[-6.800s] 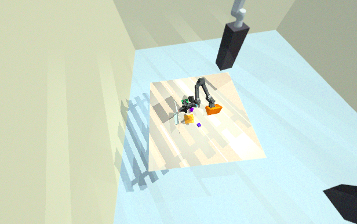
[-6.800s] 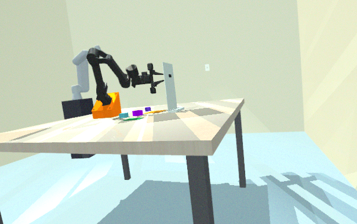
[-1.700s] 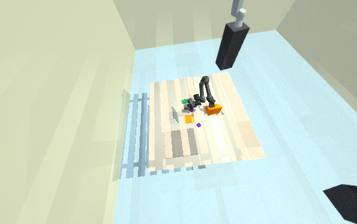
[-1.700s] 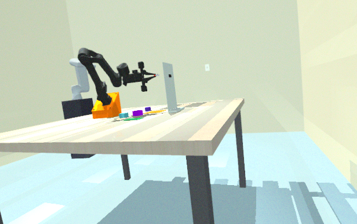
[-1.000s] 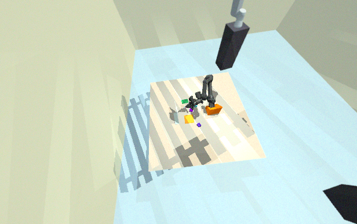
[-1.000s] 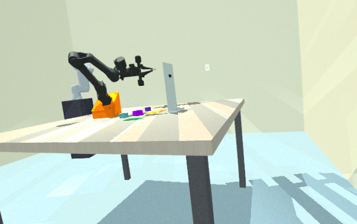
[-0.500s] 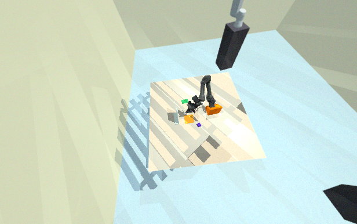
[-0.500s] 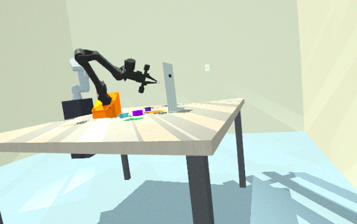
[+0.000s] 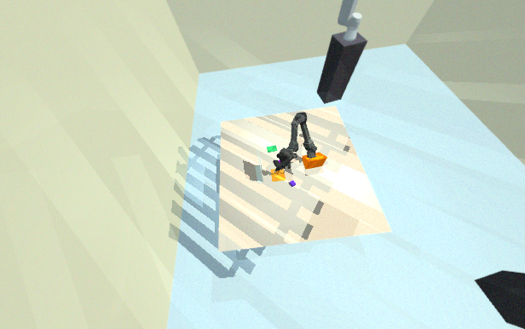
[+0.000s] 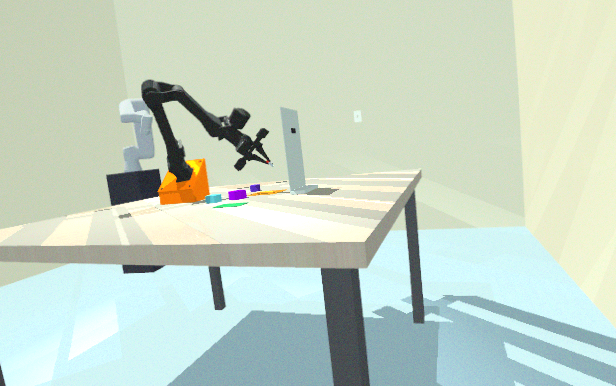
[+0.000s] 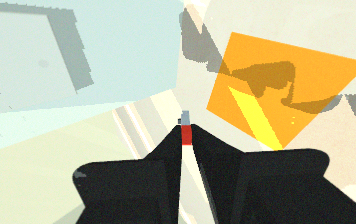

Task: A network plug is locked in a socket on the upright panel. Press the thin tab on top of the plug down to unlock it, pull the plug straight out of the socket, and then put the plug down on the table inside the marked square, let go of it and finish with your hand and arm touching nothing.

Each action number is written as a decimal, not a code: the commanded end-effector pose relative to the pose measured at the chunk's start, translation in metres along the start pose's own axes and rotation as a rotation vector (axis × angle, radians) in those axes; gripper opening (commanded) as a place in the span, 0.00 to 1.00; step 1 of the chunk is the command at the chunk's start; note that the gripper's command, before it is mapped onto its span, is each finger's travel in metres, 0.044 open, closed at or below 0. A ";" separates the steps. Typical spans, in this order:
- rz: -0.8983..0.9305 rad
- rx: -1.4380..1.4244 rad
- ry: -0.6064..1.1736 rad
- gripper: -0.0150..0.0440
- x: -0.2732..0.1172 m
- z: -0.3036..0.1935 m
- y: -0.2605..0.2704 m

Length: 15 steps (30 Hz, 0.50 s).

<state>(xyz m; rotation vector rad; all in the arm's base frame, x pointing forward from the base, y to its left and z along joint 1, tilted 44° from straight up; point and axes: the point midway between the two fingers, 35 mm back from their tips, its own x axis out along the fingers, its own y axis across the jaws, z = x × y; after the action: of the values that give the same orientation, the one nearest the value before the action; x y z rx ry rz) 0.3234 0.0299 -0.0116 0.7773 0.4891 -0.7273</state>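
My gripper (image 9: 279, 170) (image 10: 268, 162) (image 11: 185, 129) is shut on the plug (image 10: 271, 164) (image 11: 185, 118), whose red part is between the fingertips and whose grey end sticks out beyond them. The gripper tilts downward and holds the plug above the table, out of the socket. The flat orange square (image 9: 278, 177) (image 10: 267, 192) (image 11: 250, 55) lies on the table below the gripper; in the wrist view it is to the right of the plug. The upright panel (image 9: 259, 173) (image 10: 294, 160) (image 11: 135, 60) stands beyond the fingertips, apart from them. A dark opening (image 10: 293, 130) shows in it.
A flat green patch (image 9: 272, 148) (image 10: 231, 205) lies on the table. A purple block (image 10: 237, 194), a violet block (image 9: 292, 183) (image 10: 255, 188) and a teal block (image 10: 213, 198) stand between the arm's orange base (image 9: 314, 161) (image 10: 185, 191) and the panel.
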 end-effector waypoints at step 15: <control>-0.193 -0.001 -0.078 0.25 0.017 0.001 -0.034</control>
<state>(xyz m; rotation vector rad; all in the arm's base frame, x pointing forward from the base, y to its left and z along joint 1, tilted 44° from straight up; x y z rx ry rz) 0.3082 0.0080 -0.0348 0.7056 0.5028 -0.9297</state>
